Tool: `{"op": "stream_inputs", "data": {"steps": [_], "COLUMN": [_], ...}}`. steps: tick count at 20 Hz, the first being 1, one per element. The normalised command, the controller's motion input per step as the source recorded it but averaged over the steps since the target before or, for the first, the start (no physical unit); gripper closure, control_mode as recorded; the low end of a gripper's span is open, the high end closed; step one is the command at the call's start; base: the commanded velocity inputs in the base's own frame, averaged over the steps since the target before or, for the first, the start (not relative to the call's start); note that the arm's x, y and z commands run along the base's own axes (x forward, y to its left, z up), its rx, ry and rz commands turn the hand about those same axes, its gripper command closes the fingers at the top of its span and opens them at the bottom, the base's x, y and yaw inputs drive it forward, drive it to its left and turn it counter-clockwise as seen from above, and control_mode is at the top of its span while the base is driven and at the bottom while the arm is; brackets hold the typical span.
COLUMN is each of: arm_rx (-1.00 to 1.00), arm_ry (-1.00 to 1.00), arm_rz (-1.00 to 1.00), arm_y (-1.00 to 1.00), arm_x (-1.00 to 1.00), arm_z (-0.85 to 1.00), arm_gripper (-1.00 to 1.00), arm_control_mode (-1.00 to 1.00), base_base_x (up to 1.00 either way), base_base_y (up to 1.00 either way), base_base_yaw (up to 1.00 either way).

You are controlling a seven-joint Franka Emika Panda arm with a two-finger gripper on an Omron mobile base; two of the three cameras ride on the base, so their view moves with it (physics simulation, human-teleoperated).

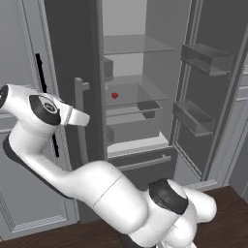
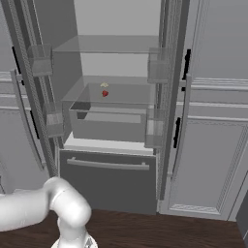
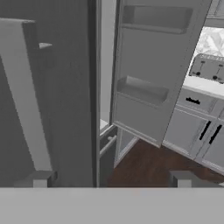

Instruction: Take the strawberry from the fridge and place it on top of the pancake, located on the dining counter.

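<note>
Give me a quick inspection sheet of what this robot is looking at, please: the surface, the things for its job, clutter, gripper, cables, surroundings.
Surface: dark wooden floor before the fridge.
Job's things: fridge stands with both upper doors open, lower drawer shut; strawberry lies on a glass shelf inside.
Clutter: small pale item just behind the strawberry.
Gripper: gripper open and empty, beside the fridge's left door, facing the right door's bins.
Cables: nothing seen.
Surroundings: light grey panelled cabinets with black handles on both sides.

Red strawberry (image 1: pixel 115 96) lies on open fridge (image 1: pixel 145 63) shelf.
</note>
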Motion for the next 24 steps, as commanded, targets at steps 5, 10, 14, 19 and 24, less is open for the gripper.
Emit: {"op": "stream_inputs", "data": {"steps": [5,10,14,19,24], "arm_rx": [0.45,0.65,0.94,0.98,0.88], "arm_ry": [0.01,0.00,0.06,0.22,0.35], "arm_rz": [0.26,0.28,0.13,0.04,0.00], "arm_y": [-1.00,-1.00,-1.00,-1.00,-0.78], "arm_x": [-0.63,-0.62,-0.15,0.11,0.43], "arm_z": [0.04,0.03,0.02,0.06,0.00], "arm_gripper": [-1.00,-1.00,-1.00,-1.00,-1.00], "arm_control_mode": [-1.00,-1.00,-1.00,-1.00,-1.00], "base_base_x": [0.00,0.00,0.00,0.00,0.00], "base_base_y": [0.00,0.00,0.00,0.00,0.00], "base_base_yaw": [0.00,0.00,0.00,0.00,0.00]}}
